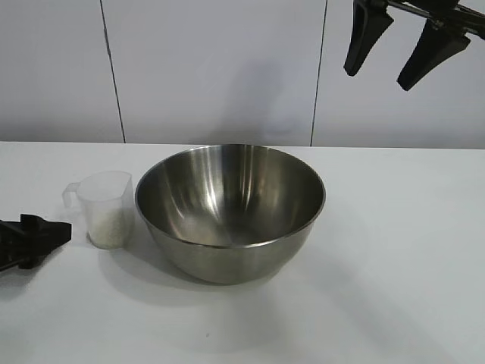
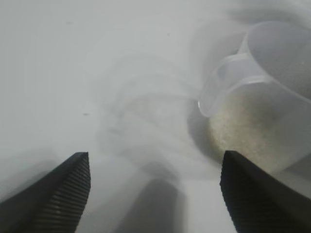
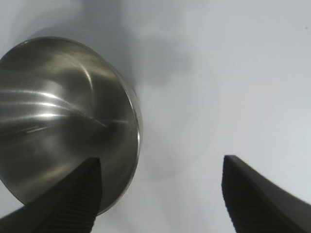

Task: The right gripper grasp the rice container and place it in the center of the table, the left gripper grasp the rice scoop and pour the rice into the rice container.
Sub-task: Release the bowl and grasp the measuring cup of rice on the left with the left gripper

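The rice container, a large shiny steel bowl, stands near the middle of the white table; its inside looks bare, also in the right wrist view. The rice scoop, a small translucent cup with rice in it, stands just left of the bowl, handle pointing left. My left gripper is low at the table's left edge, a short way left of the scoop, open and empty; the scoop lies ahead beside one finger. My right gripper hangs open and empty high above the table, right of the bowl.
A pale panelled wall stands behind the table. Bare white tabletop lies right of and in front of the bowl.
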`<state>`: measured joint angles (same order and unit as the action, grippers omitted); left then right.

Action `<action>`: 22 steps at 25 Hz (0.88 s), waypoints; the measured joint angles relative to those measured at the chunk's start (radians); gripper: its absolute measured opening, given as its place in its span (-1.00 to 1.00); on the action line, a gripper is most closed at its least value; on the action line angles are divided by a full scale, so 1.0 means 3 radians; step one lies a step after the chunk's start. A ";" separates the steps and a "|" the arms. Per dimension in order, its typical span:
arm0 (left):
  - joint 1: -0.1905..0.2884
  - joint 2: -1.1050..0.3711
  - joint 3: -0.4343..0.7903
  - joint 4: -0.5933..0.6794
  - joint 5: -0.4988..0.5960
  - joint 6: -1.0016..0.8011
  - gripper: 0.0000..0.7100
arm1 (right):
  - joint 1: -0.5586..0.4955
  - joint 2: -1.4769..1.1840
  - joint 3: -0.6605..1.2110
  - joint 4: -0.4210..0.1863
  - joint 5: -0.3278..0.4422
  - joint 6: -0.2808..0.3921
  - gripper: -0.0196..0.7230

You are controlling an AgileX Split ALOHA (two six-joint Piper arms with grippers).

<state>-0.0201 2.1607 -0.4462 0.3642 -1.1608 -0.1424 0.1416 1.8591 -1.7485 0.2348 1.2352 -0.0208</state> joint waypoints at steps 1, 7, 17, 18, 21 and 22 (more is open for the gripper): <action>0.0000 0.0013 -0.0027 0.0003 -0.0008 0.0000 0.52 | 0.0000 0.0000 0.0000 0.0000 0.0000 0.0000 0.36; 0.0000 0.0057 -0.0173 0.0020 0.0017 -0.0045 0.52 | 0.0000 0.0000 0.0000 0.0000 0.0000 -0.0004 0.36; 0.0000 0.0057 -0.0262 0.0023 0.0017 -0.0104 0.51 | 0.0000 0.0000 0.0000 0.0000 -0.0015 -0.0004 0.36; 0.0000 0.0057 -0.0273 0.0023 0.0020 -0.0114 0.51 | 0.0000 0.0000 0.0000 0.0000 -0.0015 -0.0004 0.36; 0.0000 0.0057 -0.0347 0.0024 0.0020 -0.0192 0.51 | 0.0000 0.0000 0.0000 0.0000 -0.0015 -0.0004 0.36; 0.0000 0.0057 -0.0371 0.0024 0.0020 -0.0216 0.51 | 0.0000 0.0000 0.0000 0.0000 -0.0015 -0.0004 0.36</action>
<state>-0.0201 2.1777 -0.5577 0.3714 -1.1549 -0.2072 0.1416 1.8591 -1.7485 0.2348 1.2308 -0.0219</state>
